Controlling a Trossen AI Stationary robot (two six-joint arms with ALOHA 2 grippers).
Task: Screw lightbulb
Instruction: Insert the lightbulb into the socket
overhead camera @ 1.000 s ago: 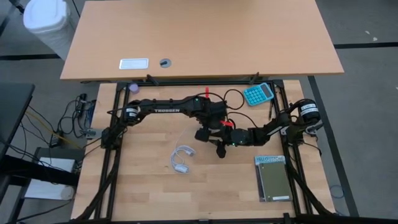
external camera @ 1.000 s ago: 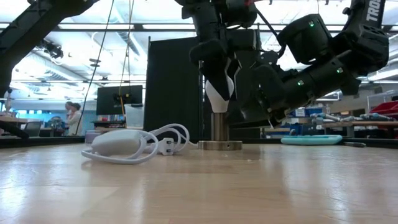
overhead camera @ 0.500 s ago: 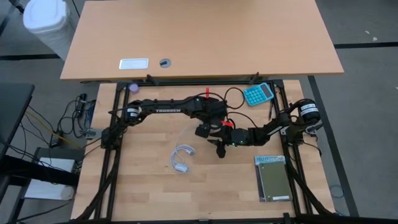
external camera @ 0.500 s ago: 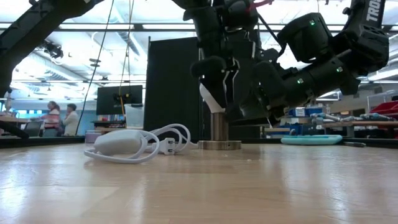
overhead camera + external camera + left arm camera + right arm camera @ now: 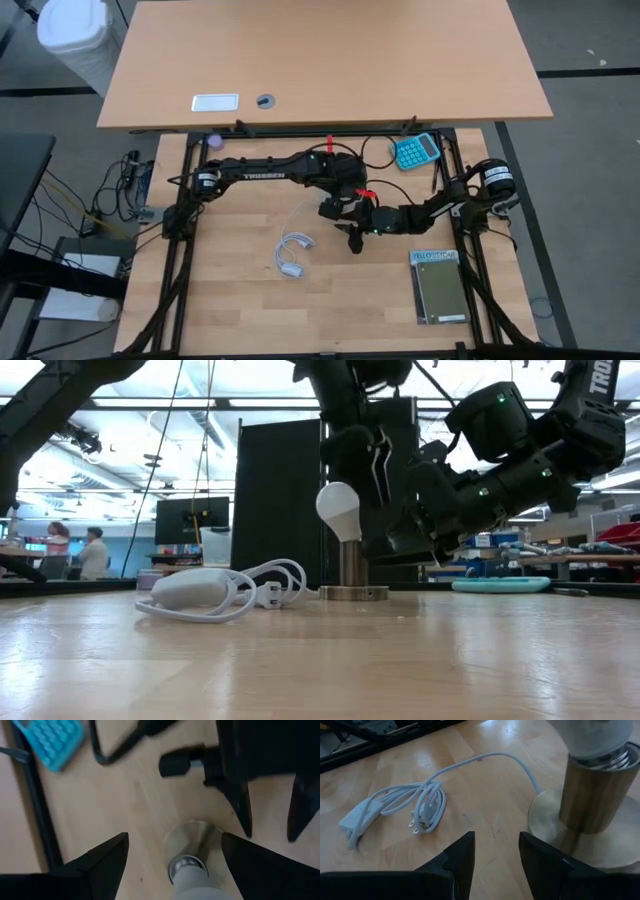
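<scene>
Lightbulb (image 5: pixel 338 512) below open left gripper (image 5: pixel 365 455)

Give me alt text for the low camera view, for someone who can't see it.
A white lightbulb sits, leaning, in a brass socket on a wooden table, with the left gripper open just above it. The right arm reaches in beside the socket, and a coiled white cable lies on the socket's other side.

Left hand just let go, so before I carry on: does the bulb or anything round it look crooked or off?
Yes. The lightbulb leans to one side in the brass socket rather than standing straight, so it may not be threaded squarely. The left hand is open above it; the right hand, part open, stays beside the socket base.
</scene>
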